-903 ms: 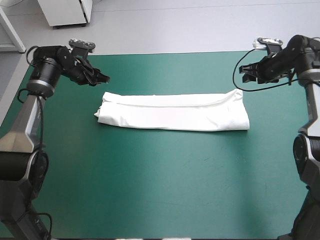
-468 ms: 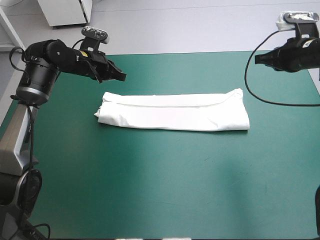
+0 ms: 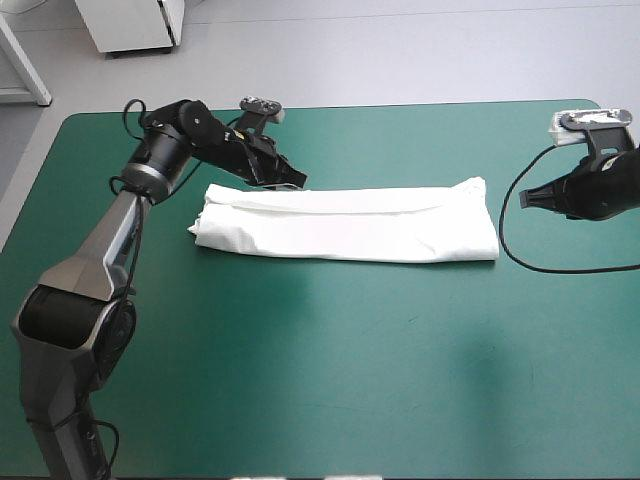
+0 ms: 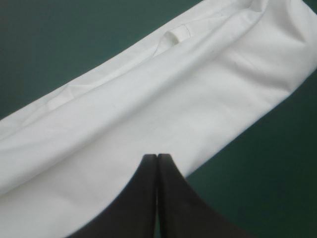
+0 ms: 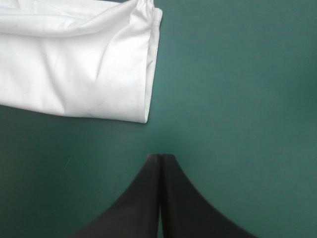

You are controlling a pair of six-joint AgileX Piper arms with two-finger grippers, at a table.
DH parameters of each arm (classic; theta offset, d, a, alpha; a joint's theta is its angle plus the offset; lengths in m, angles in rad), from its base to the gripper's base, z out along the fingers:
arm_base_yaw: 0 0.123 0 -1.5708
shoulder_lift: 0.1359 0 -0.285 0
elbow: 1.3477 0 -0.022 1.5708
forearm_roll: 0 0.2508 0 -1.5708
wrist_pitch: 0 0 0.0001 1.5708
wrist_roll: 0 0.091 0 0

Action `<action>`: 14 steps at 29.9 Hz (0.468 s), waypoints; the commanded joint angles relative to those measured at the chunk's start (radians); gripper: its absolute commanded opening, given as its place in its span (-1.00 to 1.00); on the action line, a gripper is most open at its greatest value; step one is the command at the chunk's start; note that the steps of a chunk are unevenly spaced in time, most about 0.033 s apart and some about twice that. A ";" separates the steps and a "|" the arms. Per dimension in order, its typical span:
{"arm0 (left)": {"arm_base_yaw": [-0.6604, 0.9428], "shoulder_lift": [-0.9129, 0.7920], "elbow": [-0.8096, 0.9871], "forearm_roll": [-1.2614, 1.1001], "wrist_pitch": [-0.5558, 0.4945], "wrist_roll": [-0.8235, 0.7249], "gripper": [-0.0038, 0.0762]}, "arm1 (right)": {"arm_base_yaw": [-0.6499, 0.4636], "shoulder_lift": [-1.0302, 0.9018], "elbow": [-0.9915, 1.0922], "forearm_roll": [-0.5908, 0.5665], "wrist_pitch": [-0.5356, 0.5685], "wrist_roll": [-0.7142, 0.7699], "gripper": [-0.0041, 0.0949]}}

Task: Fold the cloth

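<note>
Left jaws swung in over the T-shirt (image 3: pixel 345 222), right jaws rose near its right end; both closed, empty. It's a smooth white folded strip on the worktop (image 3: pixel 300 380), upper middle of frame.

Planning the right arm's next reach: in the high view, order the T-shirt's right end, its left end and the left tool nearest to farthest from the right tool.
1. The T-shirt's right end, just beside the right tool.
2. The left tool, at the T-shirt's far edge.
3. The T-shirt's left end, farthest left.
</note>
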State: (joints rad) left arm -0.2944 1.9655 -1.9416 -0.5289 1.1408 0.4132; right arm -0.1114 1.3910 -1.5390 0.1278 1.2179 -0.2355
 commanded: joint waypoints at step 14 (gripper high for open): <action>-0.045 0.130 -0.030 -0.217 -0.071 0.085 -0.92 | -0.005 0.152 -0.071 0.131 -0.037 -0.025 -0.16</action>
State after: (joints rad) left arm -0.3343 2.1362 -1.9407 -0.6709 1.0821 0.4927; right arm -0.1117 1.5378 -1.5562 0.2012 1.1982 -0.2389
